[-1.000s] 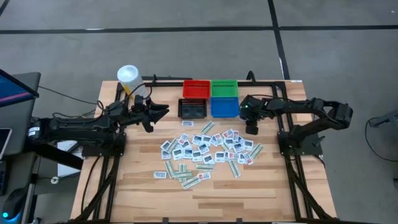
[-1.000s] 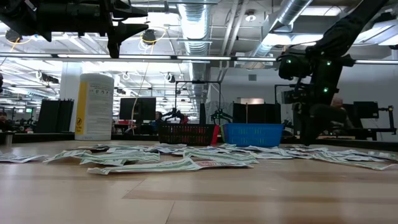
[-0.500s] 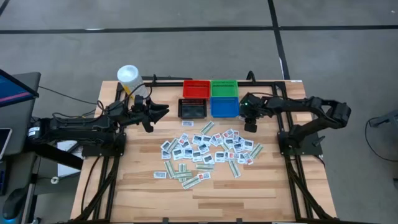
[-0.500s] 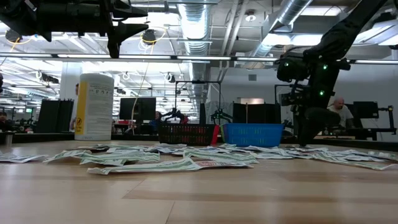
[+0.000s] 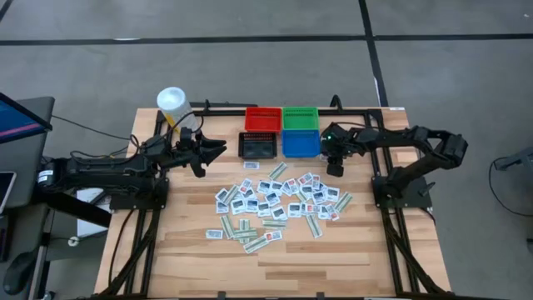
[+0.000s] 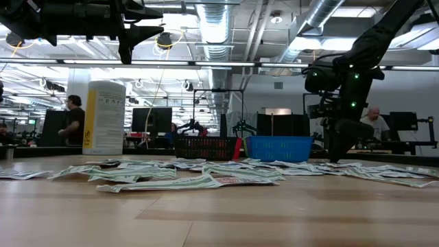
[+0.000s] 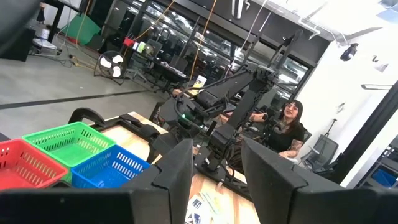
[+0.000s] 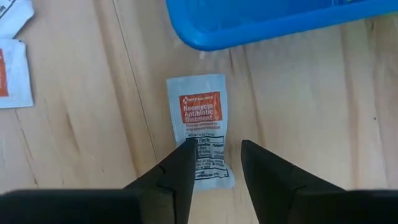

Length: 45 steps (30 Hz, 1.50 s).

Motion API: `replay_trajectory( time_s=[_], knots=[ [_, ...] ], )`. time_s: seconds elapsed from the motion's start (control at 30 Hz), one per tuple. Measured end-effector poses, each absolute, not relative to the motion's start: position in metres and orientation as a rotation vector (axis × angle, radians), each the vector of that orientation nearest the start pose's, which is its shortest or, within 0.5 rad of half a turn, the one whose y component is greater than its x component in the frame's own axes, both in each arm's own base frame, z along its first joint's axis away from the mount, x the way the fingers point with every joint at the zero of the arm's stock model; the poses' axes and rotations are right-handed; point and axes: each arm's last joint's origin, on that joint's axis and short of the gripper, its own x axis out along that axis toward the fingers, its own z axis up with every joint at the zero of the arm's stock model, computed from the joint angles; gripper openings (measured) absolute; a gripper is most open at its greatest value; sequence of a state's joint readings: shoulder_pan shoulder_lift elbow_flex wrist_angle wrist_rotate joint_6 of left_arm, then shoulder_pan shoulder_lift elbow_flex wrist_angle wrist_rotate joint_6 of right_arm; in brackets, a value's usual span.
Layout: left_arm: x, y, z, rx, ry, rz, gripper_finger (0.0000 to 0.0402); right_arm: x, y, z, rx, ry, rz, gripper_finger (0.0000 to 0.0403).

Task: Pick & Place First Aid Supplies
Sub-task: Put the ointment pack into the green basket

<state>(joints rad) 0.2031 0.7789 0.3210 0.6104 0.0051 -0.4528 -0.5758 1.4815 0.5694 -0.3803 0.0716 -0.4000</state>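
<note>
Many small flat packets (image 5: 279, 200), white squares and pale green strips, lie scattered on the middle of the wooden table. One white packet with an orange label (image 8: 202, 127) lies flat beside the blue bin (image 8: 280, 25). My right gripper (image 8: 217, 155) points down over this packet's near end, open, a finger on each side; whether it touches the packet does not show. It also shows in the high view (image 5: 335, 169). My left gripper (image 5: 216, 150) is open and empty, held level high above the table's left part, left of the black bin (image 5: 257, 146).
Red (image 5: 263, 119), green (image 5: 301, 117), black and blue (image 5: 301, 143) bins stand in a block at the far middle. A white tub with a yellow label (image 5: 171, 102) stands at the far left. Bare wood lies along the near edge. People show in the room beyond.
My right gripper has shifted a little toward the table's far edge and the blue bin, still pointing down and open.
</note>
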Motion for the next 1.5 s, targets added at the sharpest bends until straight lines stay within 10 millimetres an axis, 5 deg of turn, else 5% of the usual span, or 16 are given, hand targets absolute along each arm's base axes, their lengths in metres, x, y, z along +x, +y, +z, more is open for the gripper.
replay_trajectory(
  time_s=[0.63, 1.5],
  knots=[
    [0.17, 0.035, 0.249, -0.434, -0.194, 0.16, 0.014, 0.182, -0.12, 0.116, 0.007, 1.376, -0.273, 0.0004],
    [0.17, 0.035, 0.249, -0.434, -0.193, 0.156, 0.014, 0.196, -0.123, 0.173, 0.169, 1.491, 0.005, 0.0001]
  ],
)
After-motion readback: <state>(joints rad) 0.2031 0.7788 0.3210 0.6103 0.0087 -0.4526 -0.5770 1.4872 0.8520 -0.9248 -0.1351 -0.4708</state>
